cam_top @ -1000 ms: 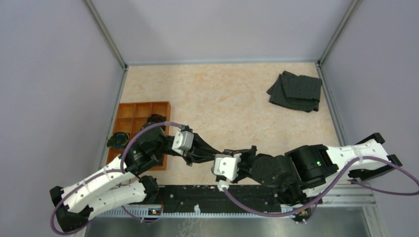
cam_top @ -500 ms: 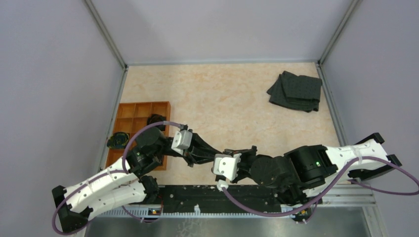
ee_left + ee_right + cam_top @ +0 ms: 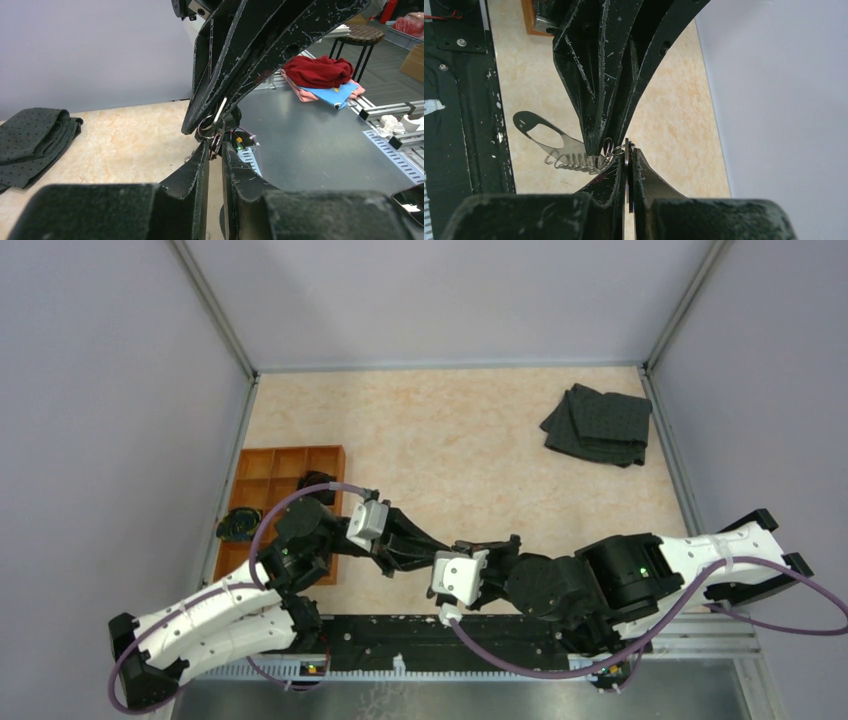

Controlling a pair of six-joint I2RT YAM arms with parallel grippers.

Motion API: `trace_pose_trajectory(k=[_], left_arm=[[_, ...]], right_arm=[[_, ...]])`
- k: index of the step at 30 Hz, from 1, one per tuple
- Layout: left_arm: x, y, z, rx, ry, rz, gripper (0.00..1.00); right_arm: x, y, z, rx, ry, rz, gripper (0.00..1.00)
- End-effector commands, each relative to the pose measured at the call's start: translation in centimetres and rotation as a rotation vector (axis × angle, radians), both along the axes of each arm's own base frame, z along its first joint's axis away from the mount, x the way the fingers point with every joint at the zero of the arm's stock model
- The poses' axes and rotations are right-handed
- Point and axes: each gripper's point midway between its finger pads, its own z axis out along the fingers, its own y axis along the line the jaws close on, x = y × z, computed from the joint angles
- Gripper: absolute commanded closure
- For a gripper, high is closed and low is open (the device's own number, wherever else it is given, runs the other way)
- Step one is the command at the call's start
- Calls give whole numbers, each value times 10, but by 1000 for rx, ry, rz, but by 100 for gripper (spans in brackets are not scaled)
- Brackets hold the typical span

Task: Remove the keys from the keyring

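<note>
My left gripper (image 3: 428, 548) and right gripper (image 3: 447, 558) meet tip to tip near the table's front edge. In the right wrist view the right gripper (image 3: 629, 150) is shut on a flat key (image 3: 628, 167) seen edge-on. Small linked rings (image 3: 609, 147) join that key to the left fingers (image 3: 594, 125), which come down from above. In the left wrist view the left gripper (image 3: 214, 146) is slightly open, closing on a small ring (image 3: 209, 129) of the keyring. The silvery key (image 3: 220, 106) sits between the right fingers. The keyring's grey oval loop (image 3: 555, 143) with a toothed fringe (image 3: 574, 162) shows below the left fingertips.
An orange compartment tray (image 3: 290, 453) stands at the left with black lumps (image 3: 240, 523) in it. A dark folded cloth (image 3: 600, 425) lies at the back right, also in the left wrist view (image 3: 30, 135). A black rail (image 3: 430, 640) runs along the near edge.
The left arm's rear links have shifted slightly to the right. Both grippers stay tip to tip in nearly the same spot.
</note>
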Motion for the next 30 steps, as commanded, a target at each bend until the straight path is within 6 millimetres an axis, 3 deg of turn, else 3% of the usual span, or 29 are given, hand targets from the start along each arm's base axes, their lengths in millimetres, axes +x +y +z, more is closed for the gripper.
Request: trace_pose_trajectory(k=[1, 6, 14, 30], left_arm=[[-1, -1, 8, -43, -14, -12, 82], [3, -2, 7, -44, 8, 16, 100], [12, 4, 8, -81, 66, 84, 100], [18, 27, 29, -371, 257, 128, 100]], right_arm=[[0, 2, 16, 71, 12, -22, 100], [3, -2, 15, 71, 5, -46, 100], [12, -15, 7, 60, -1, -110, 100], [15, -23, -18, 58, 33, -162, 100]])
